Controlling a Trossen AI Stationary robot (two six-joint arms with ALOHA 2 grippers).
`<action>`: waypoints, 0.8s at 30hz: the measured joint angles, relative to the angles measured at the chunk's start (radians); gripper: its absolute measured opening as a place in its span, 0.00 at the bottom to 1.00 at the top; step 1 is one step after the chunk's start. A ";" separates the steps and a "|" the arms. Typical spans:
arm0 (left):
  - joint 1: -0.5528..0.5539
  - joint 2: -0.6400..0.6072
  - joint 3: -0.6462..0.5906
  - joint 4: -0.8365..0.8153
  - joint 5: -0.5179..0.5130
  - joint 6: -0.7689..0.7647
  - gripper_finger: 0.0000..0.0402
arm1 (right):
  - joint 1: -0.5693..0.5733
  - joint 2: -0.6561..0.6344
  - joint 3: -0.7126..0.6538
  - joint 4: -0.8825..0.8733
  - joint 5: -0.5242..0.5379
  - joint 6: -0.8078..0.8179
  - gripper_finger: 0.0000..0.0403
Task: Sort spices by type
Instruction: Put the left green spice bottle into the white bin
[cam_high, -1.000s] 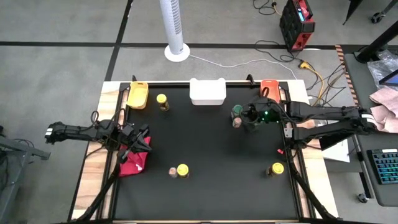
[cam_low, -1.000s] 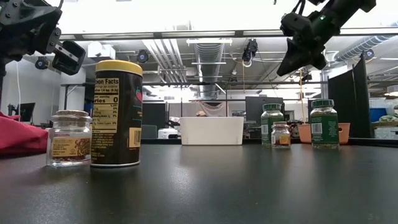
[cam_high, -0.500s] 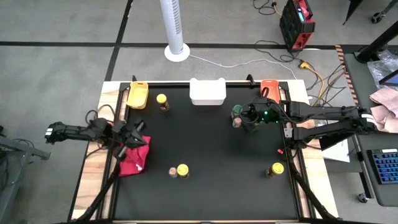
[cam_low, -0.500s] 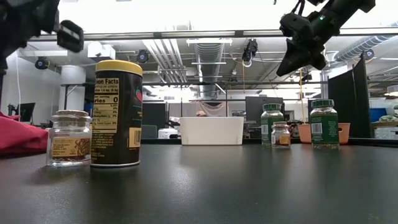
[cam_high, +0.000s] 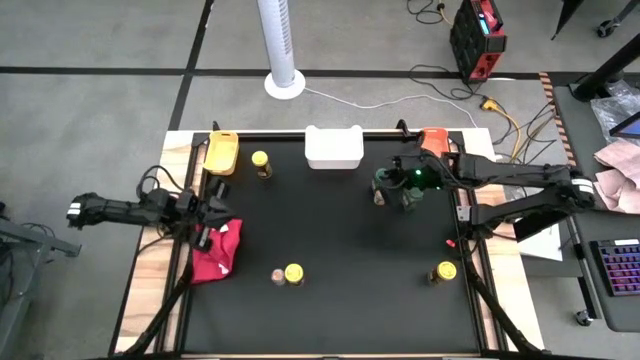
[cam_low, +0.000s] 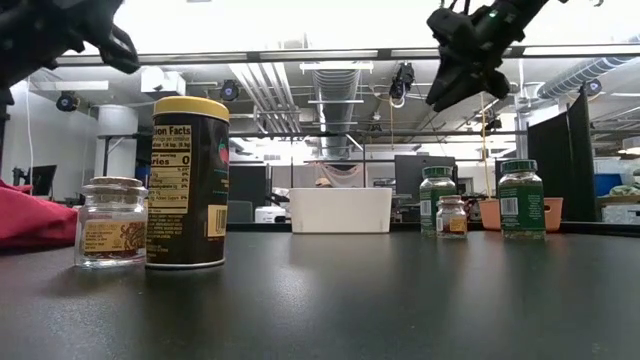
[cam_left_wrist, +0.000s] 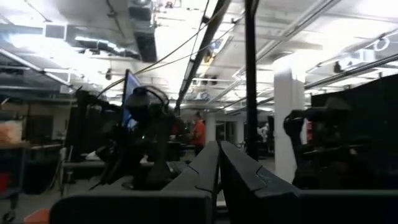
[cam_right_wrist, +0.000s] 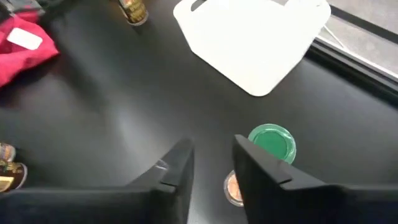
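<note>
We find the right gripper (cam_high: 408, 181), fingers slightly parted and empty, directly above the upright green-lidded jars (cam_high: 381, 179) near the table's two o'clock, the nearer arm; the left gripper (cam_high: 213, 213) idles pressed together at nine o'clock.

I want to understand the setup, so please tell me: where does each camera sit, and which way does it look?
High view: overhead, straight down on the black table; both arms show.
Low view: tabletop height, level across; arms enter from above.
Left wrist view: aimed into the room; left gripper shut.
Right wrist view: down at the table; right gripper open.
Shared: the white tray and green-lidded jar appear in several views.
</note>
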 joint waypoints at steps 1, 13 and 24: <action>0.000 0.023 0.000 0.026 -0.010 0.000 0.00 | -0.006 0.020 0.020 -0.015 0.000 0.000 0.30; 0.000 0.170 0.029 0.114 -0.093 -0.180 0.00 | -0.104 0.231 0.194 -0.262 0.000 -0.064 0.55; -0.001 0.462 0.334 -0.388 -0.312 -0.188 0.00 | -0.141 0.220 0.195 -0.263 -0.027 -0.110 0.67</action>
